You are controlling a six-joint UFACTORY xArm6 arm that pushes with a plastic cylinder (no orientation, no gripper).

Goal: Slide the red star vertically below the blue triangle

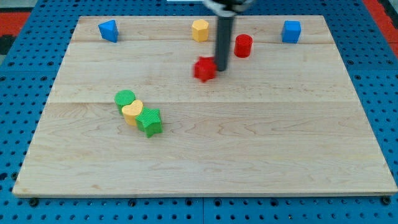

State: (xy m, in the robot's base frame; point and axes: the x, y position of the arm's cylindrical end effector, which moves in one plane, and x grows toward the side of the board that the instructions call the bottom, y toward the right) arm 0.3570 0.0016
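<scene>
— While the red star [204, 68] is sitting upper centre, where is my tip [220, 69] touching?
— It's pressing the star's right side; no jaws, just a rod. The blue triangle [109, 30] is waiting upper left.

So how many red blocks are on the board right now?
2: the red star just left of my tip, and a red cylinder up-right of it. None seem hidden.

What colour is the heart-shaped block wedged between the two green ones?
Yellow heart, seen in the camera view.
</scene>
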